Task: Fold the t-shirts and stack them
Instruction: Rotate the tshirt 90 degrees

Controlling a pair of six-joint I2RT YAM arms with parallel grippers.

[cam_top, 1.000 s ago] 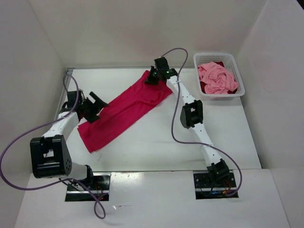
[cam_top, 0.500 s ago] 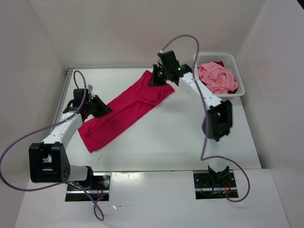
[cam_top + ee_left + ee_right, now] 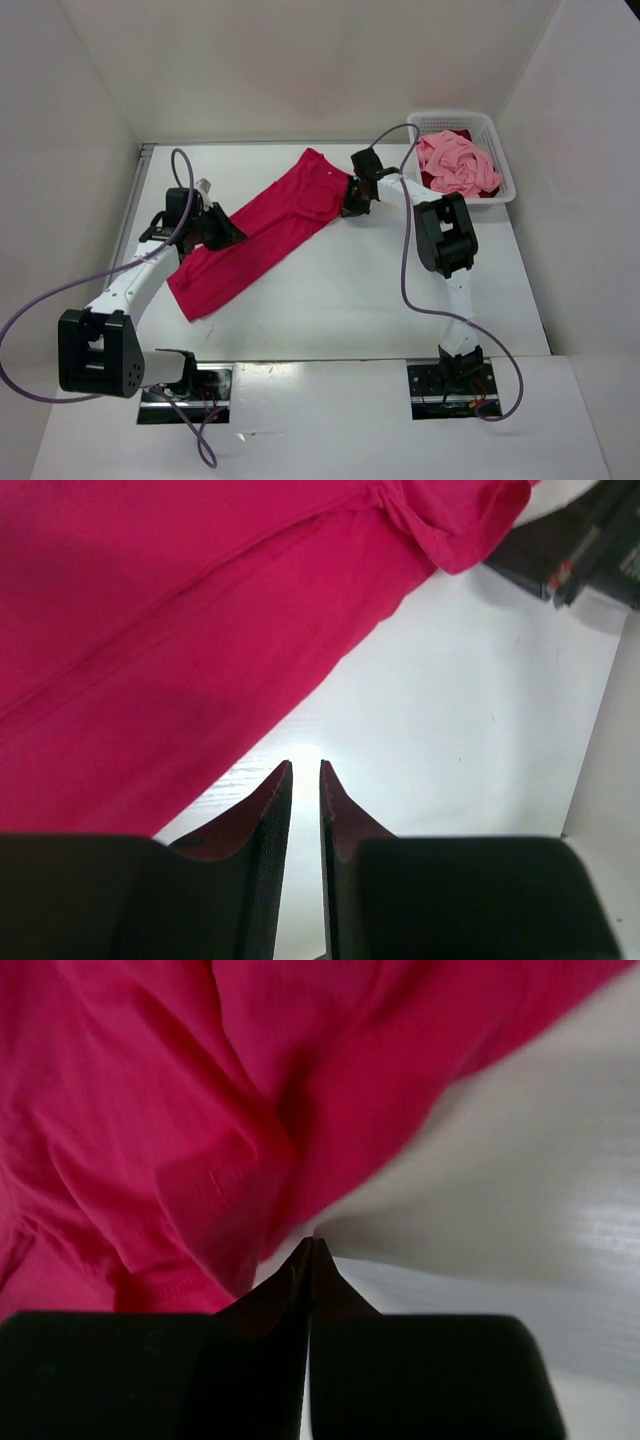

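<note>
The bright magenta-red shirt (image 3: 262,232) lies spread in a long slanting band across the bench (image 3: 330,290), one end near and to the left, the other far and toward the middle. It is rumpled at the far end, with a fold and a hemmed edge showing there.

My left hand (image 3: 232,233) is raised at the shirt's left side, roughly halfway along the band. Through my left wrist camera its fingers (image 3: 275,810) stand only a narrow slit apart. In that slit I see bare white bench and no cloth. The tips sit just beside the shirt's edge, over the bench, and the red cloth fills the view to the left and far side of them.

My right hand (image 3: 347,210) is at the shirt's far right corner. Its fingers (image 3: 285,1280) are pressed fully together with no gap left, and their tips meet right at the border where the cloth ends and the bench begins. I cannot tell whether a bit of the hem is pinched between them.

In the far right corner of the bench stands the white lattice basket (image 3: 468,204). The light pink shirt (image 3: 458,165) is bunched up inside it, and the dark crimson shirt (image 3: 427,184) shows beneath it at the basket's left and far sides.
</note>
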